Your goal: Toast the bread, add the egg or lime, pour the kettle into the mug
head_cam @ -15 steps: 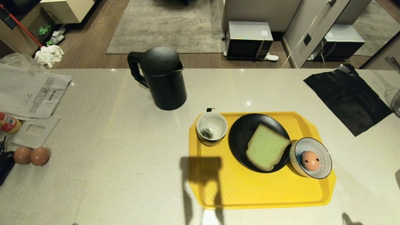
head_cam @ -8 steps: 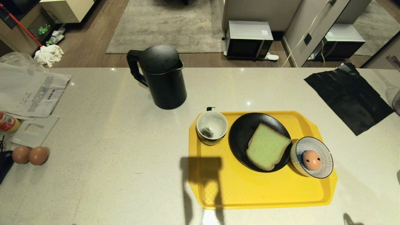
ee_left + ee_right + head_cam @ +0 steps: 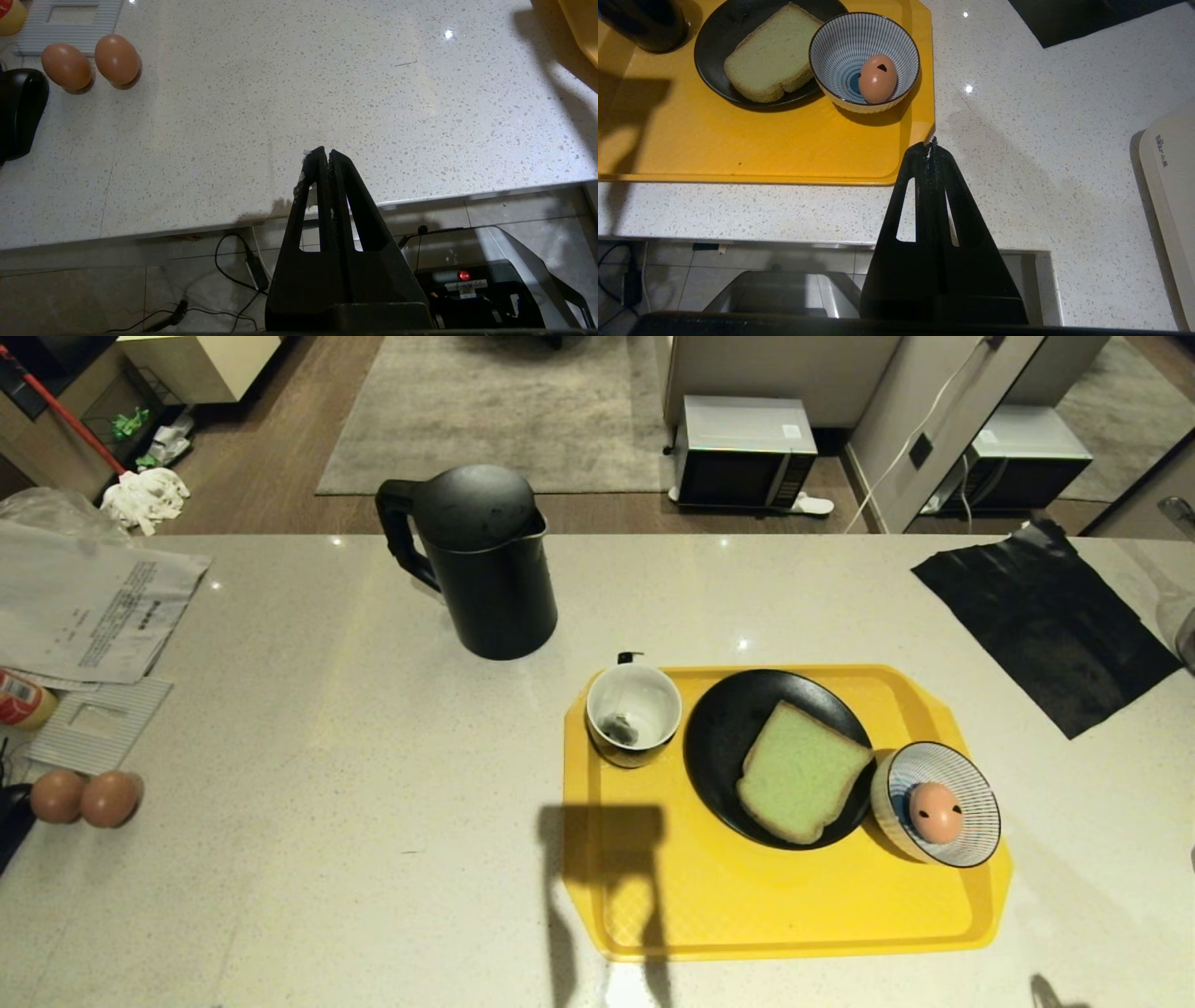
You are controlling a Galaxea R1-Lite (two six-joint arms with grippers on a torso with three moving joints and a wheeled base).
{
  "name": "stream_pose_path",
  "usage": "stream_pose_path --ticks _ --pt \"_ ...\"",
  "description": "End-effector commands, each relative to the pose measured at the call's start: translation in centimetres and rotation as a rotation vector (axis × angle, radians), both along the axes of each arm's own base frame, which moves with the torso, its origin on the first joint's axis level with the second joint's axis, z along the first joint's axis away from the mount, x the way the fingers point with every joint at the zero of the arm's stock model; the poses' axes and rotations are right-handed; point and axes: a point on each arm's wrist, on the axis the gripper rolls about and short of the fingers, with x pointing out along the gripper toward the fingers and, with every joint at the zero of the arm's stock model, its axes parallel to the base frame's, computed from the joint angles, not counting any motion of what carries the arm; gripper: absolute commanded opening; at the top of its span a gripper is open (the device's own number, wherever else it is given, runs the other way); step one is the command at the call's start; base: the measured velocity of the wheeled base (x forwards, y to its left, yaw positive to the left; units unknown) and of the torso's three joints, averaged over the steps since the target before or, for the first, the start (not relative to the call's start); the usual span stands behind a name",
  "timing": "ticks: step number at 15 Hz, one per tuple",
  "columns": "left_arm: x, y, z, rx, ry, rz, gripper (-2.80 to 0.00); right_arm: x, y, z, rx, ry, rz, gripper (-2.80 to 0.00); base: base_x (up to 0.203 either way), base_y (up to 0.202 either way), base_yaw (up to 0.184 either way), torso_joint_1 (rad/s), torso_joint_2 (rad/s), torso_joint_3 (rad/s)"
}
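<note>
— On the yellow tray (image 3: 794, 915), where do you see things?
— Bread (image 3: 801, 772) on the black plate (image 3: 724, 747), egg (image 3: 934, 812) in the striped bowl (image 3: 966, 775), mug (image 3: 633, 714) beside it, kettle (image 3: 478, 560) behind.
— Any change?
— Only your view shifted; nothing moved. Left gripper (image 3: 325, 154) and right gripper (image 3: 930, 144) hang closed, empty, near the counter's front edge

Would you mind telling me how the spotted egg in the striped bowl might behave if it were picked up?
The egg is smooth and rounded, so it may slip from a pinch. Its shell probably cracks easily. It would likely roll within the curved bowl if nudged.
</note>
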Motion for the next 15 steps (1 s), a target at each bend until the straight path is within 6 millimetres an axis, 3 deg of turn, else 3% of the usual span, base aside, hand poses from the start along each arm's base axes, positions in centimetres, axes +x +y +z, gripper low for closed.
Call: stream_pose_path --ticks 1,9,15 --pt "0.00 0.00 0.00 -0.003 0.000 0.000 -2.80 0.22 0.00 -0.76 0.001 0.027 0.000 -2.80 0.000 0.000 0.000 -0.059 0.11 0.061" --pt "0.00 0.00 0.02 -0.003 -0.002 -0.001 -2.80 0.21 0.00 -0.72 0.001 0.026 0.000 -2.80 0.000 0.000 0.000 -0.059 0.12 0.061" --pt "0.00 0.00 0.00 -0.003 -0.001 -0.001 -2.80 0.23 0.00 -0.75 0.000 0.028 0.000 -2.80 0.000 0.000 0.000 -0.065 0.12 0.221"
